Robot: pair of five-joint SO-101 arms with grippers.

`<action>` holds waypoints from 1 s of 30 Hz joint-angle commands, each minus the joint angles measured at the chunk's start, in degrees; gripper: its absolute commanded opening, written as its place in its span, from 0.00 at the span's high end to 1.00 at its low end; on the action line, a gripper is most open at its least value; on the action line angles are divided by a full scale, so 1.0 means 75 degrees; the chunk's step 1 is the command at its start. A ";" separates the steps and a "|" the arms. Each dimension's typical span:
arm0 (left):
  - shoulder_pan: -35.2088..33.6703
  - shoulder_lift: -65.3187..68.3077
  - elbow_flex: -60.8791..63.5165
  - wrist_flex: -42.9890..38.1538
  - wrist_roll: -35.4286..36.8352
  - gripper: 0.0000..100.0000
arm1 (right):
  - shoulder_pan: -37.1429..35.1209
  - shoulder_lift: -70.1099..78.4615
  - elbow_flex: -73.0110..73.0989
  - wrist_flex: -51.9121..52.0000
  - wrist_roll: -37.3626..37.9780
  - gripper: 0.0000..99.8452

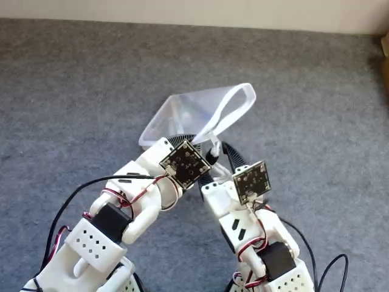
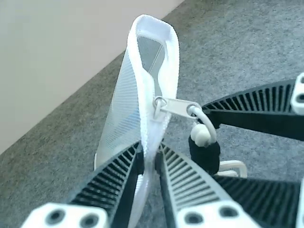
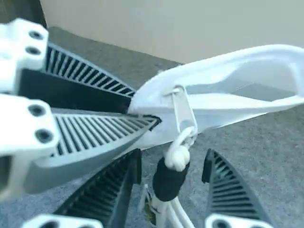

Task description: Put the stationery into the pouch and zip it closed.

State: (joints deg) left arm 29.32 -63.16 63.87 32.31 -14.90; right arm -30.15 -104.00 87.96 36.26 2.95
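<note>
A translucent white pouch (image 1: 194, 112) is held up above the grey carpet with its mouth gaping open. What is inside I cannot make out. My left gripper (image 2: 149, 149) is shut on the pouch's zipper edge (image 2: 142, 118) at the near end, right beside the metal zipper pull (image 2: 178, 107). A white cord with a black bead (image 2: 204, 152) hangs from the pull. My right gripper (image 3: 173, 156) is open, its black fingers on either side of the bead (image 3: 166, 180) without squeezing it. The left gripper (image 3: 142, 111) pinches the pouch (image 3: 237, 80) just behind the pull (image 3: 180, 111).
Both arms (image 1: 146, 201) (image 1: 249, 213) meet at the pouch's near end above the middle of the carpet (image 1: 73, 91). A pale wall (image 2: 57, 57) runs along the far side. Open carpet lies to the left and right.
</note>
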 commanded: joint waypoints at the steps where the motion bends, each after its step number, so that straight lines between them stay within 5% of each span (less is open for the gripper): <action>1: 0.0158 -0.0123 -0.0076 -0.0141 0.0082 0.99 | 0.0217 0.0006 0.0006 -0.0475 -0.0211 0.80; 15: 0.0100 -0.0123 -0.0076 -0.0047 0.0082 0.99 | 0.0381 -0.0076 -0.0041 -0.0486 0.0070 1.00; 30: -0.0639 -0.0135 -0.0182 0.0598 0.0035 0.99 | 0.1459 -0.0076 -0.1541 0.1705 0.0152 0.99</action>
State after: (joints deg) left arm 28.26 -63.16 63.96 35.21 -14.90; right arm -20.22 -104.09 81.63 46.81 3.30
